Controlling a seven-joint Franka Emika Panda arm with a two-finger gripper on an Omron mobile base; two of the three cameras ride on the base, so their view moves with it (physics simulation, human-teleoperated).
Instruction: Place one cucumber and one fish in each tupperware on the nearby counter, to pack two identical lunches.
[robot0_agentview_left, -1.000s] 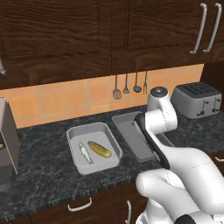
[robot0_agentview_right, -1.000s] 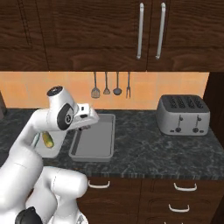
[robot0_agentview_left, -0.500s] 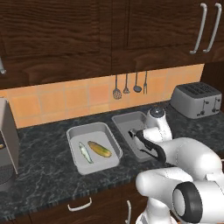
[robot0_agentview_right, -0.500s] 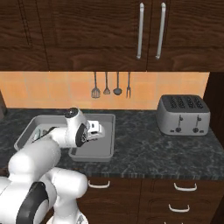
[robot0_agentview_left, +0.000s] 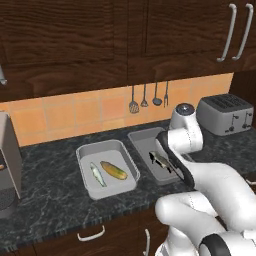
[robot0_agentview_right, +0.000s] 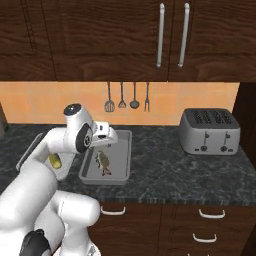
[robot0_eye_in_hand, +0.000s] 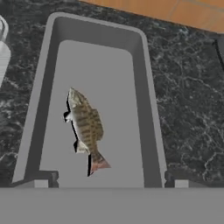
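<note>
Two grey tupperware trays sit side by side on the dark counter (robot0_agentview_left: 50, 200). The left tupperware (robot0_agentview_left: 84, 155) holds a fish (robot0_agentview_left: 97, 174) and a cucumber (robot0_agentview_left: 114, 170); that cucumber (robot0_agentview_right: 55, 161) peeks past my arm. In the right tupperware (robot0_agentview_left: 141, 138) (robot0_agentview_right: 121, 165) (robot0_eye_in_hand: 113, 74) a second fish (robot0_agentview_left: 161, 161) (robot0_agentview_right: 103, 161) (robot0_eye_in_hand: 86, 127) lies flat and alone. My gripper (robot0_agentview_left: 165, 159) (robot0_agentview_right: 102, 146) (robot0_eye_in_hand: 111, 183) hovers just above this fish, open, its fingertips (robot0_eye_in_hand: 41, 183) spread wide and holding nothing.
A silver four-slot toaster (robot0_agentview_left: 225, 114) (robot0_agentview_right: 209, 131) stands on the counter to the right. Utensils (robot0_agentview_left: 145, 97) (robot0_agentview_right: 127, 97) hang on the orange tile wall behind the trays. A grey appliance (robot0_agentview_left: 7, 165) stands at the far left. Drawers with silver handles (robot0_agentview_right: 212, 214) run below.
The arm dropped down over the right tray, then lifted a little. The fish now lies loose on the tray floor with the fingers apart above it.
</note>
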